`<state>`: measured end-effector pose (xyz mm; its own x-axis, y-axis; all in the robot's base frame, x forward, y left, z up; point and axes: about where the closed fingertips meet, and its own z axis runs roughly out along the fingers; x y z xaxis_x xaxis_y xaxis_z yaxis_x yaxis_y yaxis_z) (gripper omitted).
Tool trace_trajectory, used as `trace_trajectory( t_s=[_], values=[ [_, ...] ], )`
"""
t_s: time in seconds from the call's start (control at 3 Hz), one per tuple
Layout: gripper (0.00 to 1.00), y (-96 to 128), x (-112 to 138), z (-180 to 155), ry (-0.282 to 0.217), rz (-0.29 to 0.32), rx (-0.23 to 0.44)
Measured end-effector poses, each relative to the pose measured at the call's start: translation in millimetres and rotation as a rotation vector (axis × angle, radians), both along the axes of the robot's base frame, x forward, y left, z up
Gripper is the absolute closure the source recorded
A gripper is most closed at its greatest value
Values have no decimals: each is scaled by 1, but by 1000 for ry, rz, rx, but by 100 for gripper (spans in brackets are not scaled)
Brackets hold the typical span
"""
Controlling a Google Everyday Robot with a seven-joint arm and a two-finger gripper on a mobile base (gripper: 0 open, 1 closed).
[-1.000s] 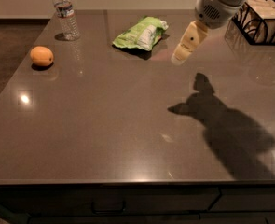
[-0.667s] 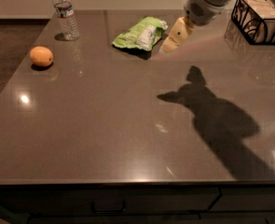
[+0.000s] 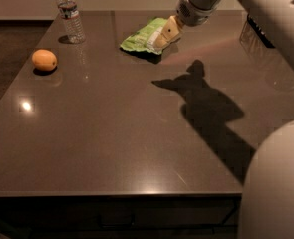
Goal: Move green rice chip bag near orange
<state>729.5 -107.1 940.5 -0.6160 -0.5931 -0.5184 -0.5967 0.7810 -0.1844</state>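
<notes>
Our claw [image 3: 167, 32] hangs at the right end of the green rice chip bag [image 3: 141, 36], toward the far edge of the worktop [image 3: 111, 153] and a little right of its middle. It overlaps the bag in this view, but it is fully open and has hold of nothing. We judge the step in hand to be the grasp, with the carry not yet begun.

Going back from the near edge, the arm's shadow [image 3: 206, 103] falls across the right half of the worktop. Farther back, close to the left edge, sits the orange [image 3: 44, 59], well apart from the bag. Beyond it, at the far-left corner, a water bottle [image 3: 69, 16] stands upright.

To do this well, we want a firm pinch on the bag's crinkled end, low enough to catch the film and not only the air inside. The bag looks light and floppy, so we lift it clear of the surface before travelling, since dragging could make it slip out. We then sweep left toward the left edge, keeping to the near side of the bottle so the hanging bag does not tip it. We set the bag down just beside the orange without touching it, since a round fruit is likely to roll off if nudged.
</notes>
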Motion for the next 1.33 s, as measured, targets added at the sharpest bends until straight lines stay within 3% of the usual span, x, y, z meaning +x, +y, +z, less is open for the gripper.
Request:
trace_trajectory(
  t_s=[0.33, 0.67, 1.33],
  values=[
    [0, 14, 31, -17, -26, -85, 10],
    [0, 31, 57, -35, -30, -132, 26],
    [0, 67, 98, -72, 18, -171, 55]
  ],
)
